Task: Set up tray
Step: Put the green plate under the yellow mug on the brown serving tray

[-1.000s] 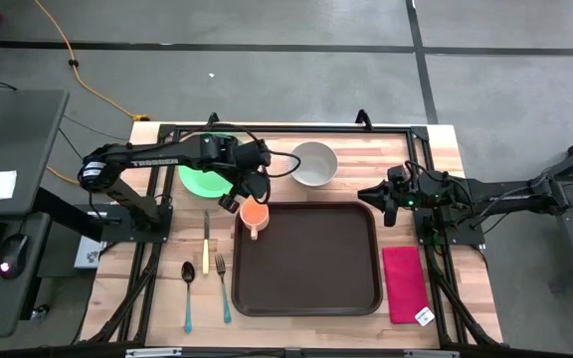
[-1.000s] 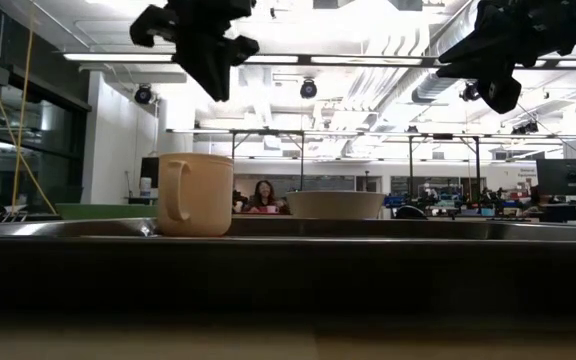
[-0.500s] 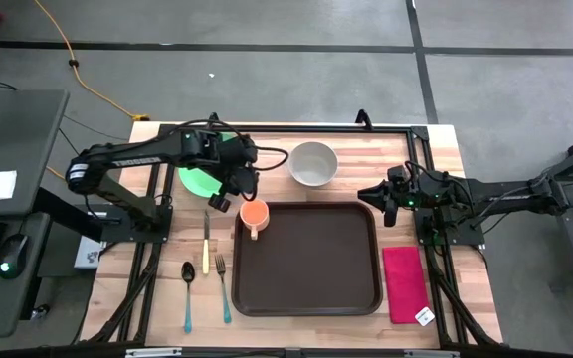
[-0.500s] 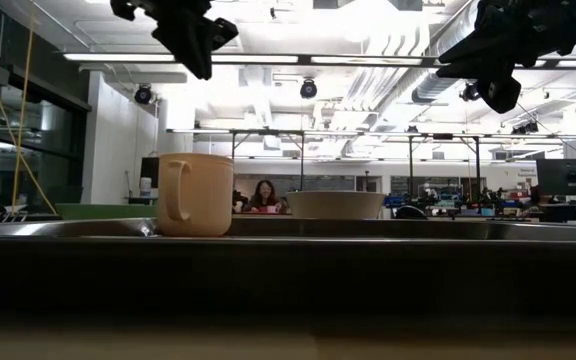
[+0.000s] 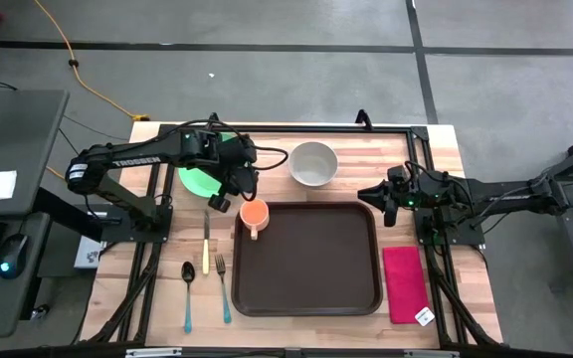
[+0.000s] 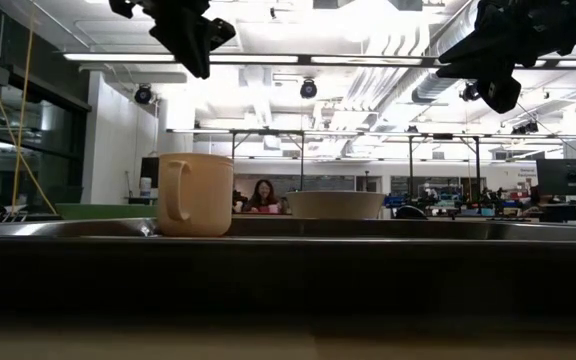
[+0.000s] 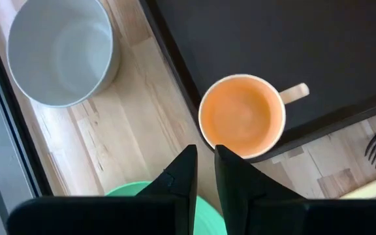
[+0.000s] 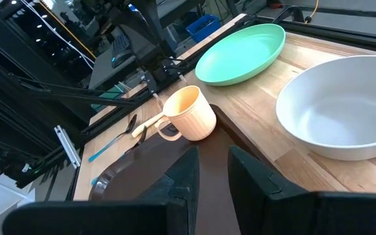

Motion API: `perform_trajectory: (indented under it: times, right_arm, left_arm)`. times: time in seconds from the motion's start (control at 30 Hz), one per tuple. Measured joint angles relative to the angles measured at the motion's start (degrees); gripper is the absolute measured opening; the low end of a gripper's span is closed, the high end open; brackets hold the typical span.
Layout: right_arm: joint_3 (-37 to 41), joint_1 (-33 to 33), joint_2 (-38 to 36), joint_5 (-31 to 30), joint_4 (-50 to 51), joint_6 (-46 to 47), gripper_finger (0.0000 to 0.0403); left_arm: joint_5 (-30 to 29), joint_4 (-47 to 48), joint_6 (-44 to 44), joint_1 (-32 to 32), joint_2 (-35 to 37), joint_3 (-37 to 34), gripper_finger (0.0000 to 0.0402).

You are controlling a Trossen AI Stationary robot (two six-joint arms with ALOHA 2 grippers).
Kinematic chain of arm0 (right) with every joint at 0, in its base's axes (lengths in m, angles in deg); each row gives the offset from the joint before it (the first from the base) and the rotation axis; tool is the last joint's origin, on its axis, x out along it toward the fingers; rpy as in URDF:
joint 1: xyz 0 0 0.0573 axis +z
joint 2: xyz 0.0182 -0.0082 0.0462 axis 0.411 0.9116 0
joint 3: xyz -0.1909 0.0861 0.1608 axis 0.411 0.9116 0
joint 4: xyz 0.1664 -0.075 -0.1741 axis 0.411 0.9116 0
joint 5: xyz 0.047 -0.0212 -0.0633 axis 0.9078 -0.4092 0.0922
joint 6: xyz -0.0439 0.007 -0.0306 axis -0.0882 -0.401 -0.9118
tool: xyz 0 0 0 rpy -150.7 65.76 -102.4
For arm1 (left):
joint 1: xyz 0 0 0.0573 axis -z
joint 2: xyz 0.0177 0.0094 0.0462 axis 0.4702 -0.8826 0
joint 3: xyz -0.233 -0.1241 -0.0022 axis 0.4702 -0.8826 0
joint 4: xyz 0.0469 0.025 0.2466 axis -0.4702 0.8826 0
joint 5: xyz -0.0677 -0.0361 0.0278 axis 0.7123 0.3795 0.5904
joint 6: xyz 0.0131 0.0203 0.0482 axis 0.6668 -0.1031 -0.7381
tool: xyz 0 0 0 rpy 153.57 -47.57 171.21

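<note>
The dark-brown tray lies on the wooden table, also seen in the left wrist view. An orange mug stands upright on its base at the tray's far-left corner, handle toward the near side. My left gripper hangs part open above the table between the green plate and the mug, well clear of both. My right gripper waits part open in the air beyond the tray's far-right corner.
A white bowl stands on the table beyond the tray's far edge. A knife, a fork and a spoon lie left of the tray. A red-pink napkin lies to its right. Most of the tray's floor is bare.
My left gripper has risen and moved from above the mug toward the table's left and far side, stopping near the green plate's edge. The mug has stayed upright in the tray's corner.
</note>
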Motion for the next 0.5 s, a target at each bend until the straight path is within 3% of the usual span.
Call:
perform_trajectory:
  times: [0.5]
  right_arm:
    - [0.00,0.00,0.00,0.00,-0.02,0.01,0.0056]
  left_arm:
    - [-0.14,4.61,4.13,0.00,0.83,-0.34,0.0086]
